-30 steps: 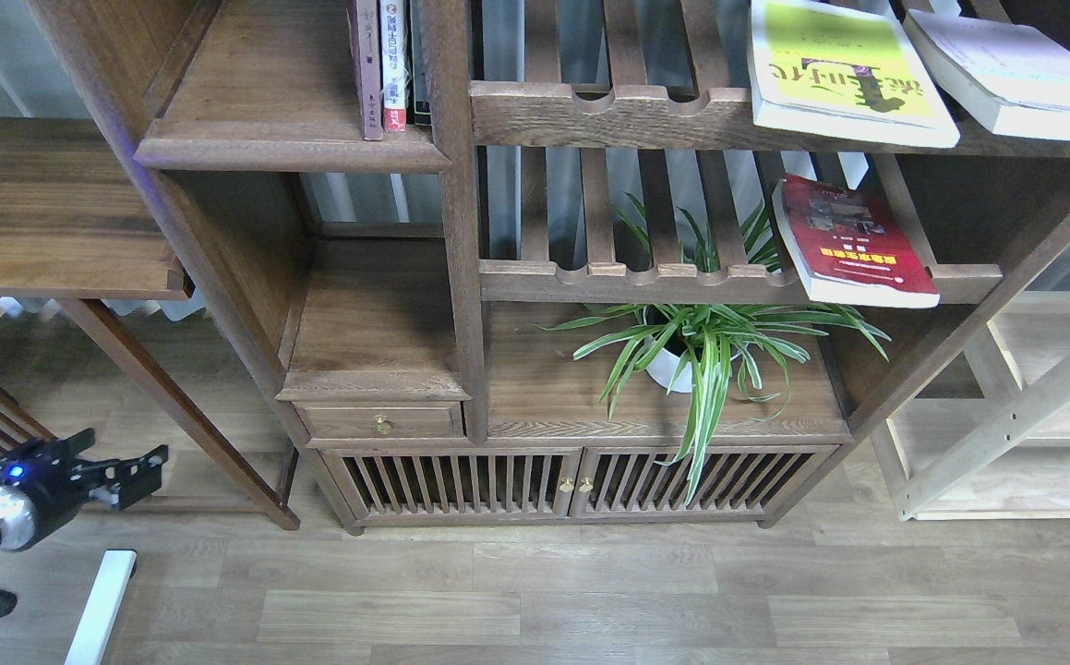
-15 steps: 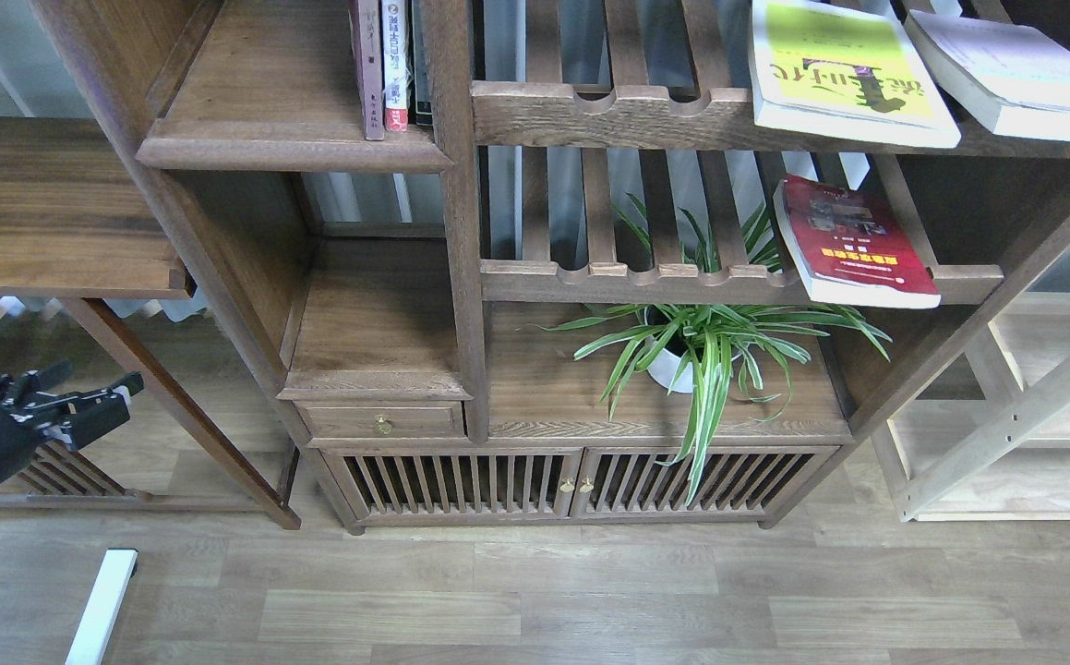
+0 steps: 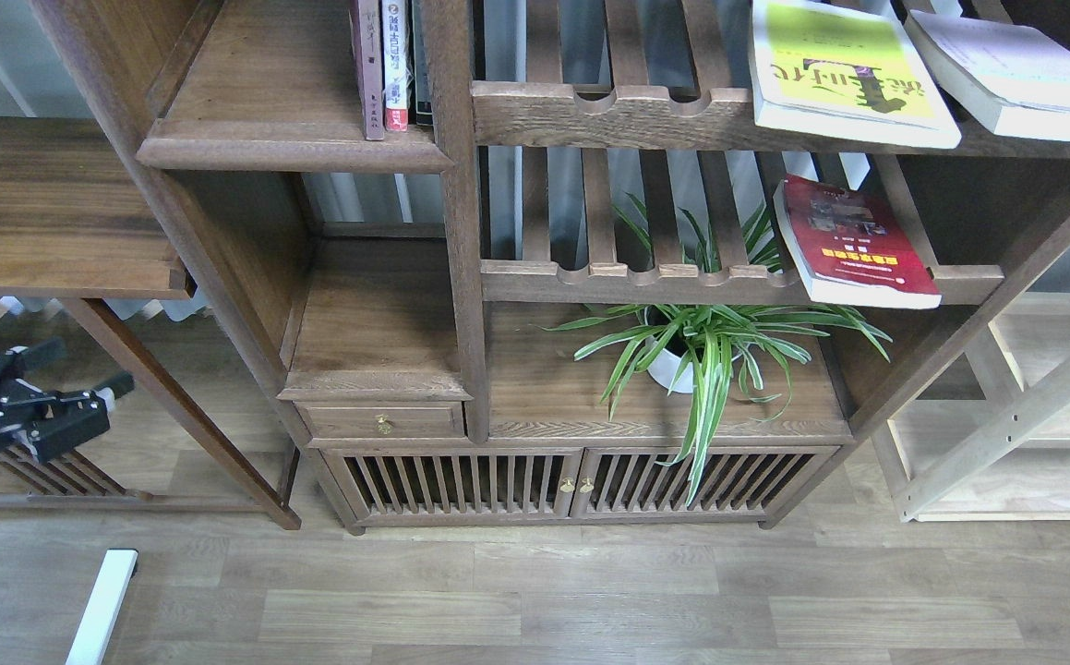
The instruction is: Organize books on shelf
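Note:
The yellow-green book (image 3: pixel 848 74) lies flat on the upper slatted rack at the top right, with the pale white-lavender book (image 3: pixel 1015 69) beside it on the right. The red book with a yellow band (image 3: pixel 853 242) lies on the lower slatted rack. The shelf (image 3: pixel 285 148), a solid dark board with a rounded front lip, is at the top left and holds slim volumes (image 3: pixel 387 65) standing at its right end. My left gripper (image 3: pixel 80 371) is low at the far left, open and empty, far from the books. My right gripper is out of view.
A potted spider plant (image 3: pixel 701 346) stands on the cabinet top under the racks. A small drawer (image 3: pixel 379 422) and slatted doors (image 3: pixel 571 482) are below. A dark side table (image 3: pixel 45 212) is at left, and a pale wood rack (image 3: pixel 1024 416) at right.
My left gripper has risen from low near the floor and drawn back toward the left edge. The books have not moved.

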`<control>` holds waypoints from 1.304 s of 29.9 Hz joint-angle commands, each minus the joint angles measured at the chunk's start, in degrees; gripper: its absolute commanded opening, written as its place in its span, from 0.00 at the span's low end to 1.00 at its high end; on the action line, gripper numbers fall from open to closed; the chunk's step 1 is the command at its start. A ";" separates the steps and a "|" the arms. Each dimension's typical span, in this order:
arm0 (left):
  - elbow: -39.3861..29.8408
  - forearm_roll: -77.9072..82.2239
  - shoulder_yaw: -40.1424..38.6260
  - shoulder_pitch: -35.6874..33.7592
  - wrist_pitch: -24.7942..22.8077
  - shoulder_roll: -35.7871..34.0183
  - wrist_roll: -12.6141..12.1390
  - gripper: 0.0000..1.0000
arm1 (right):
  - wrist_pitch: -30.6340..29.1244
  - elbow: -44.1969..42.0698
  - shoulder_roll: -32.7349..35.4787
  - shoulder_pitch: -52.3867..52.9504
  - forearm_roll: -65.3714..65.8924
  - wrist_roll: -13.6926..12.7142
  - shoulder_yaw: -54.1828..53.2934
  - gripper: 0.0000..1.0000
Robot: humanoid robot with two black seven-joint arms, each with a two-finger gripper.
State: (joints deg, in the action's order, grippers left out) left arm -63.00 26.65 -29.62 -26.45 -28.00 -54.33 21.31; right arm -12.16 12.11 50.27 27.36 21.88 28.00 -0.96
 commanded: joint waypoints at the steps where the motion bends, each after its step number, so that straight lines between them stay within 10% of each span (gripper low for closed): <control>1: -2.12 -0.45 -0.88 1.49 0.00 -0.95 0.04 1.00 | 1.87 3.43 3.07 -0.02 -0.09 0.00 -1.41 1.00; 18: -3.27 -1.95 -1.32 2.37 2.42 -0.08 -0.31 1.00 | 20.41 38.85 26.63 8.67 10.81 0.00 -3.09 1.00; 39: -3.18 -1.86 -0.44 2.37 5.41 3.09 -0.83 1.00 | 31.14 49.23 26.99 22.21 26.19 0.00 -3.00 0.97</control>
State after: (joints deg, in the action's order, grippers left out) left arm -66.19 24.79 -30.29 -24.17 -23.36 -51.72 20.48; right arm 18.66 60.08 77.28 47.83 45.77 28.00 -3.90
